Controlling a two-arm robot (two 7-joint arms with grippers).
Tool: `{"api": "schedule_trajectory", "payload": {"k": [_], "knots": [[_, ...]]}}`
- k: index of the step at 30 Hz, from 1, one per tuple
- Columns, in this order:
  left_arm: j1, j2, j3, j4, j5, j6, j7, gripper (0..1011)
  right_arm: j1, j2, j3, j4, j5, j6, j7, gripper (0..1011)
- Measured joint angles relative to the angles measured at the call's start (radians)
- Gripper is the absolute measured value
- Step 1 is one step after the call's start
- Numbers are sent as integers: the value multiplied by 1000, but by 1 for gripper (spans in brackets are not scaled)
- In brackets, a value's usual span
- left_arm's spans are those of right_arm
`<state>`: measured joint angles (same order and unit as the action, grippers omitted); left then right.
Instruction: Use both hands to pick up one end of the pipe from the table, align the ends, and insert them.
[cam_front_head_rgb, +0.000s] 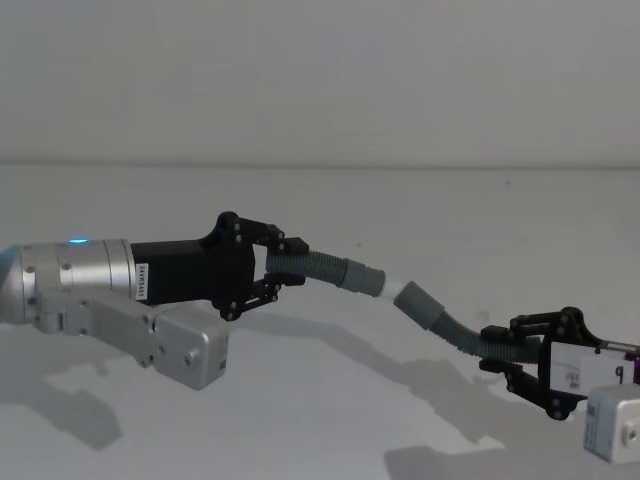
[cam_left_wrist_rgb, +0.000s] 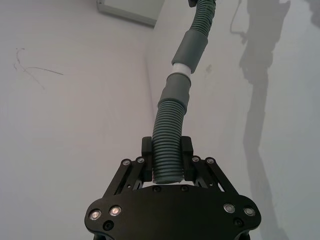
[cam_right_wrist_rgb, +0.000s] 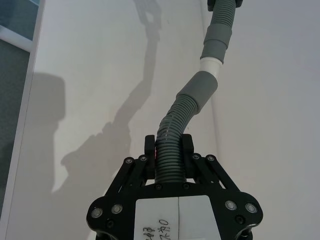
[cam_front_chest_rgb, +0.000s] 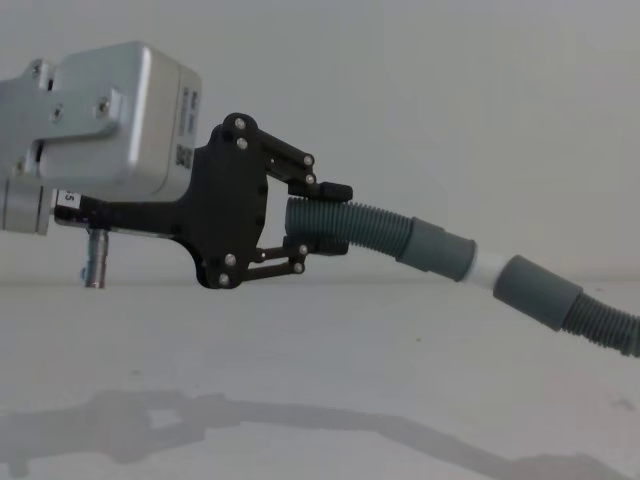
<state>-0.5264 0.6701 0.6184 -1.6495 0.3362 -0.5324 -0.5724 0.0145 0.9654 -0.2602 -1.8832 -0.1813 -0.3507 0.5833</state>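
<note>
- The left gripper (cam_front_head_rgb: 292, 263) is closed on the pipe (cam_front_head_rgb: 312, 264), clamping the corrugated part just behind its cuff (cam_front_head_rgb: 361, 276); the left wrist view shows both fingers (cam_left_wrist_rgb: 147, 152) pressed against the ribs.
- The right gripper (cam_front_head_rgb: 500, 350) is likewise closed on the corrugated part behind the other cuff (cam_front_head_rgb: 420, 304), lower and further right in the head view.
- The pipe is held clear of the table (cam_front_head_rgb: 320, 420), spanning between the two grippers, with its shadow on the surface below.
- The white tip (cam_front_head_rgb: 392, 290) of the left cuff sits at the mouth of the right cuff. A band of white shows between them, so I judge the insertion begun but not seated.
- The two cuffs are not on one line: in the chest view the left cuff (cam_front_chest_rgb: 440, 250) and the right cuff (cam_front_chest_rgb: 537, 292) both slope down to the right, the right one more steeply, and the pipe bends sharply just behind the right cuff in the right wrist view (cam_right_wrist_rgb: 197, 92).
- Risk: pushing together at this angle could jam the tip on the rim of the other cuff instead of sliding in.
- Risk: the hose is flexible, so a push may simply buckle the ribs behind the right cuff and tilt it further.
- Risk: both grips are on ribs, not on the cuffs; a hard push could let the pipe slip through the fingers or twist.
- Risk: pulling back to realign may draw the tip out entirely.
</note>
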Motion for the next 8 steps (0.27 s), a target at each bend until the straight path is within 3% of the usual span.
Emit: {"api": "schedule_trajectory", "payload": {"k": [8], "knots": [[0, 0, 0, 0, 0, 0, 0, 319, 3, -1, -2, 1, 1, 0, 0, 290]]}}
